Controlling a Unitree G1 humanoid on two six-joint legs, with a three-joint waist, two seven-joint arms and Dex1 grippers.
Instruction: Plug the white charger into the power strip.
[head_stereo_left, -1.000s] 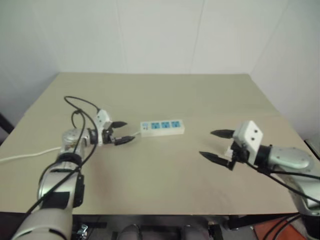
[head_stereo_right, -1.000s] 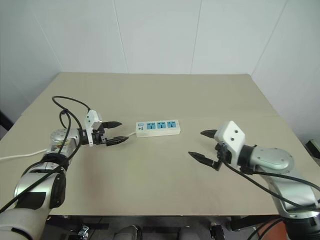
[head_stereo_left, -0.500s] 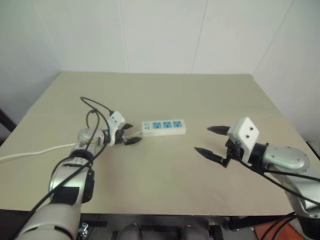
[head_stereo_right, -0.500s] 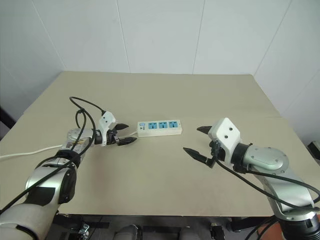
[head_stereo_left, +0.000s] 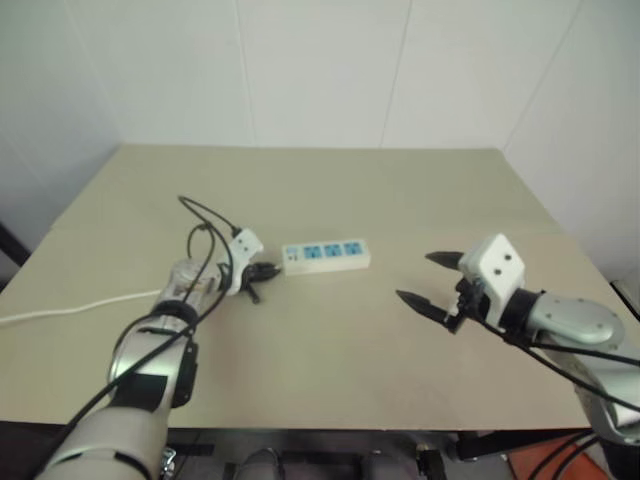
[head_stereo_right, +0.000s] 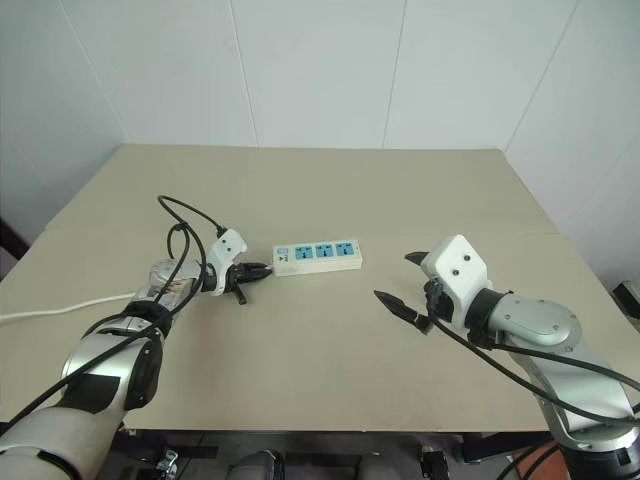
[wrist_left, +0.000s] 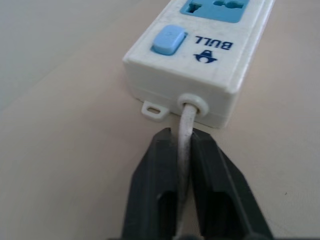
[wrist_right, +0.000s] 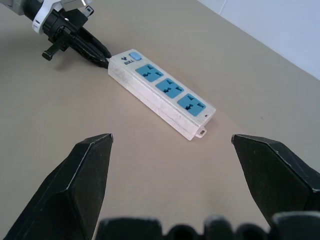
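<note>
The power strip (head_stereo_right: 318, 256) lies flat mid-table, a white bar with three blue sockets and a blue switch at its left end. My left gripper (head_stereo_right: 262, 270) sits at that left end, low on the table. In the left wrist view its black fingers (wrist_left: 150, 185) are shut on the strip's thin white cord (wrist_left: 184, 125), just where it leaves the strip (wrist_left: 200, 65). My right gripper (head_stereo_right: 392, 277) hovers open to the right of the strip, nothing between its fingers (wrist_right: 90, 170); the strip (wrist_right: 162, 92) lies ahead of it. The white charger is out of view.
The strip's white cord (head_stereo_right: 60, 306) trails off the tan table's left edge. White walls (head_stereo_right: 320, 70) rise behind the table's far edge. The table's front edge (head_stereo_right: 330, 432) runs close under both arms.
My left gripper has moved right to the strip's left end and shut on its cord. The right gripper stays open in about the same place.
</note>
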